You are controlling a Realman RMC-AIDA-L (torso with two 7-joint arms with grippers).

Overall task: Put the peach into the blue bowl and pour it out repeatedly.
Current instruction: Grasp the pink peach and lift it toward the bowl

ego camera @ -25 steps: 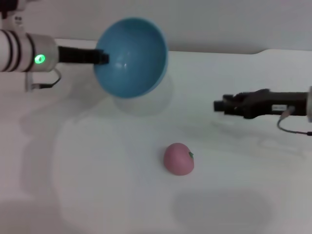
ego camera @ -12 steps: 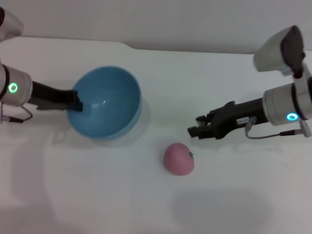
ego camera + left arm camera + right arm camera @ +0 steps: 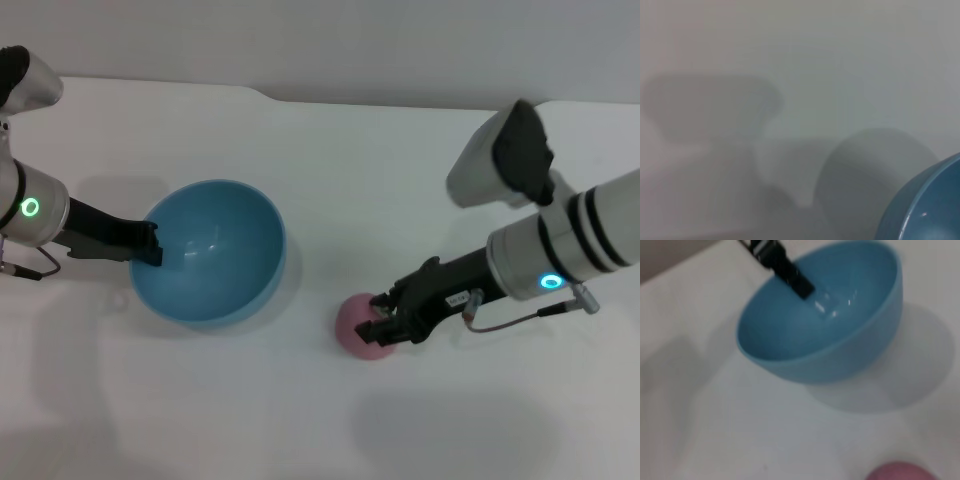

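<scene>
The blue bowl [image 3: 215,255] sits low at the table's left, its mouth tipped a little toward the middle and nothing inside it. My left gripper [image 3: 150,245] is shut on its left rim. The same bowl [image 3: 825,335] fills the right wrist view, with the left gripper [image 3: 800,285] clamped over its edge, and its rim [image 3: 925,210] shows in the left wrist view. The pink peach [image 3: 355,322] lies on the table right of the bowl. My right gripper [image 3: 386,322] is down at the peach's right side, open, both fingers over the peach. The peach's top [image 3: 900,472] shows in the right wrist view.
The white table [image 3: 300,420] runs to a back edge along a grey wall [image 3: 400,40]. Nothing else stands on it; only the arms' shadows fall across it.
The left arm lowered the bowl from its raised, tipped pose down to the table's left. The right gripper came down and leftward from mid-air to the peach, which stayed in place.
</scene>
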